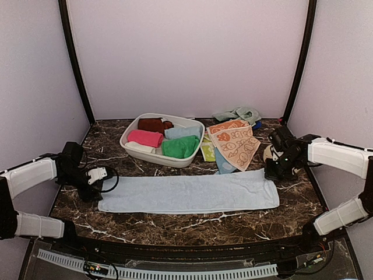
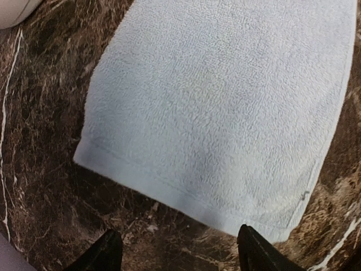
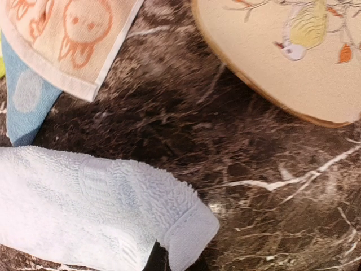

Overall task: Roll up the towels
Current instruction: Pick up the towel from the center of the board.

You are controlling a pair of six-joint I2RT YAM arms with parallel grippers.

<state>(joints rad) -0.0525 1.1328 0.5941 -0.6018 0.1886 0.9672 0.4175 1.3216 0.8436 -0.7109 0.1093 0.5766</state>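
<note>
While my right gripper pinches just a corner of the blue towel flat on the desk, it may slip, rolling crooked; left gripper open, empty, by left hem.

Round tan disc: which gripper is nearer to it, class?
Right. The right gripper sits just beside the disc, shut on the pale blue towel; the left gripper hangs open at the towel's far end.

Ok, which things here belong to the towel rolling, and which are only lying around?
For the job: pale blue towel spread flat; rolled towels in the white basin; printed peach towels beside it.
Lying about: the white basin itself; tan disc with a bird picture.
</note>
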